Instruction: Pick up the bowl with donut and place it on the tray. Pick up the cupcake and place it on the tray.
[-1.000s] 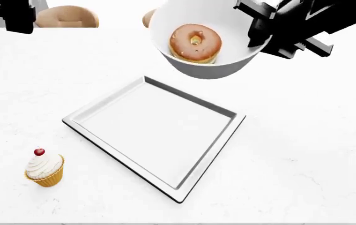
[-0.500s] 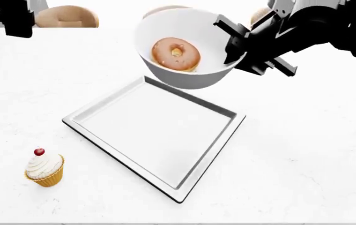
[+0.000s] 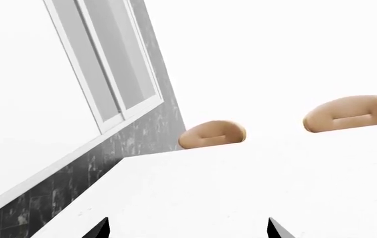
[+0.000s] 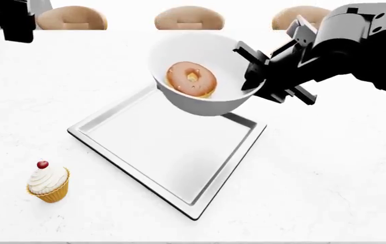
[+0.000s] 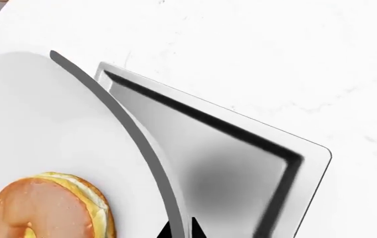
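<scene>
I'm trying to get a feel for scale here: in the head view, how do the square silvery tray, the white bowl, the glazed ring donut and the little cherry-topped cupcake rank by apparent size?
Largest to smallest:
1. Square silvery metallic tray
2. Round white glossy bowl, held raised, so nearer the camera and perhaps flattered
3. Tan-glazed ring donut and yellow-wrapped cupcake: too alike to rank.

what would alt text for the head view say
The right gripper holds a white bowl with a donut above the far part of a square tray. A cupcake sits on the white table.
</scene>
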